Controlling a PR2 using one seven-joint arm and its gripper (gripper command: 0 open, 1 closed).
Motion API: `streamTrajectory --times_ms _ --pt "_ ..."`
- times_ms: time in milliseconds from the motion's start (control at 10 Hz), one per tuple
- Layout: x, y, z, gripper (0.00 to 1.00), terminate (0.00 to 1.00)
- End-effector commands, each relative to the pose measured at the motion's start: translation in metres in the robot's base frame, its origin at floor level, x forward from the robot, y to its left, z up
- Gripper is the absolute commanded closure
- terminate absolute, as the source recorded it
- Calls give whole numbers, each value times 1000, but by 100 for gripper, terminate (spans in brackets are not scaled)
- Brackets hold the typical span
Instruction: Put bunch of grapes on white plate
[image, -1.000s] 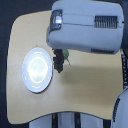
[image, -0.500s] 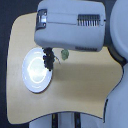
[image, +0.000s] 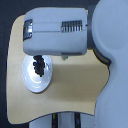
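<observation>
The white plate (image: 31, 84) rests on the surface (image: 75, 85). The bunch of grapes (image: 38, 65) hangs over the plate's far portion. Pincer hidden beneath the arm (image: 57, 32); aperture cannot be determined. Risk: off-centre release may let grapes roll off the rim.

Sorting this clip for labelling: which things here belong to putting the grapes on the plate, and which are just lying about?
Job:
bunch of grapes, over the plate
white plate
gripper, hidden under the arm

Lying about:
small green leaf
wooden table

bulky grey arm (image: 57, 32) overhead (gripper hidden)
</observation>
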Motion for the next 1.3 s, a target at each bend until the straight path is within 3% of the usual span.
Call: streamTrajectory --times_ms 0,500,1200 --pt "-12 33 -44 100 0" --pt "-24 40 -66 100 0" --pt "-23 37 -81 100 0"
